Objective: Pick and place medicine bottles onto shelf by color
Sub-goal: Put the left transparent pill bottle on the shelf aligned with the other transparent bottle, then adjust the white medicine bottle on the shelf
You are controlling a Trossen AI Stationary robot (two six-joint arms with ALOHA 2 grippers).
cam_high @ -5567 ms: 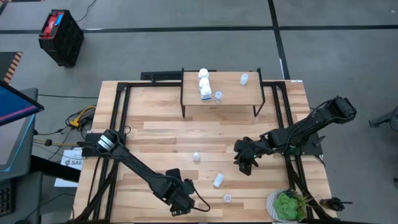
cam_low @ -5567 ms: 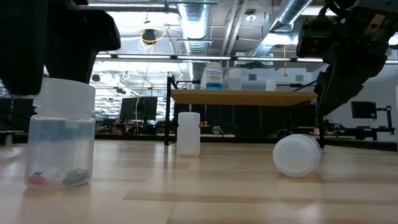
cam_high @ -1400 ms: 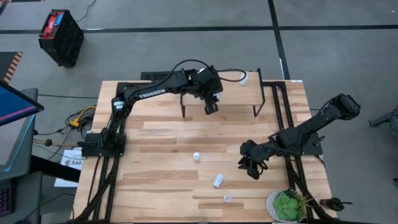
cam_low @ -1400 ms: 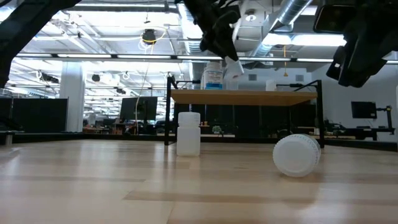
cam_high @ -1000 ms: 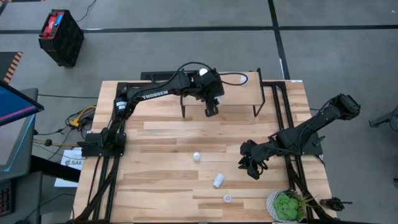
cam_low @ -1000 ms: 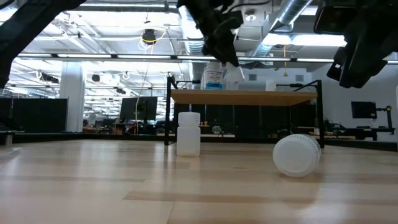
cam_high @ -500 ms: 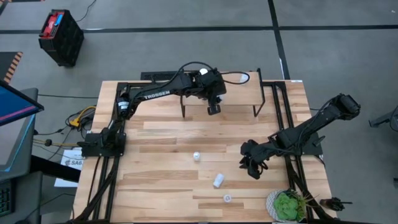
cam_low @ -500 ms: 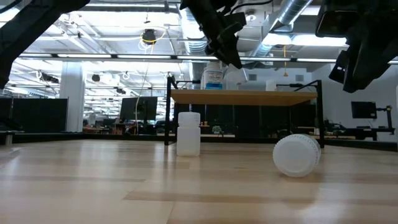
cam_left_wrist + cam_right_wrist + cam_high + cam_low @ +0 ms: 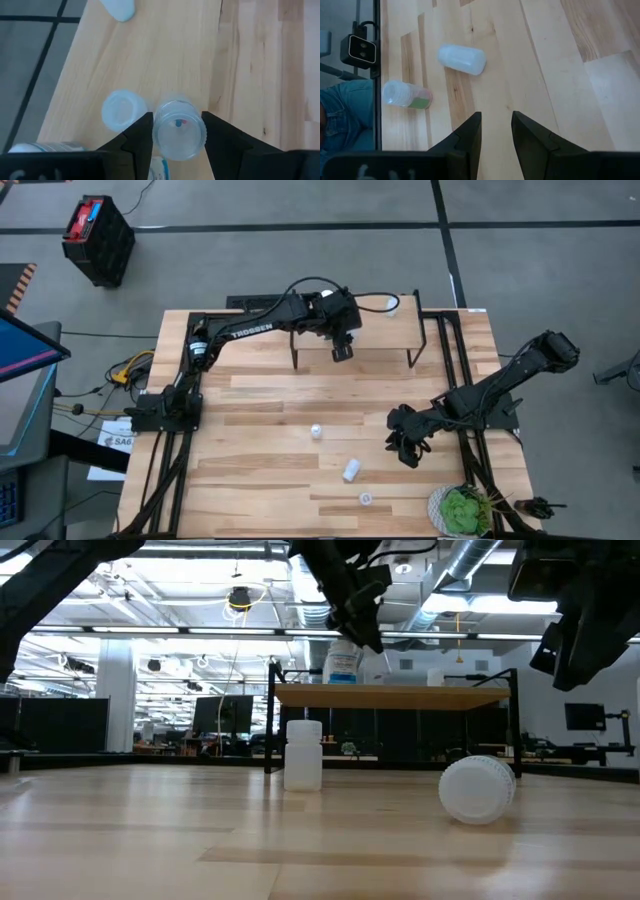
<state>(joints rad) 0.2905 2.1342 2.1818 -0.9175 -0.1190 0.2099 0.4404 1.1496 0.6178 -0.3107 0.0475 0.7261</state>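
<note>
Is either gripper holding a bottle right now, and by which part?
The left gripper, over the shelf, holds a clear bottle by its sides, one finger on each side. The right gripper is open and empty.

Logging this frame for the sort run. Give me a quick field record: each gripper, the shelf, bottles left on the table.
left gripper: over the shelf, shut on a clear bottle
right gripper: open, empty, above the table on its right side
shelf contents: a white bottle near the far right corner; other bottles at the left end, among them a white labelled one
bottles on table: upright white one, white one on its side, clear one near the front edge
</note>
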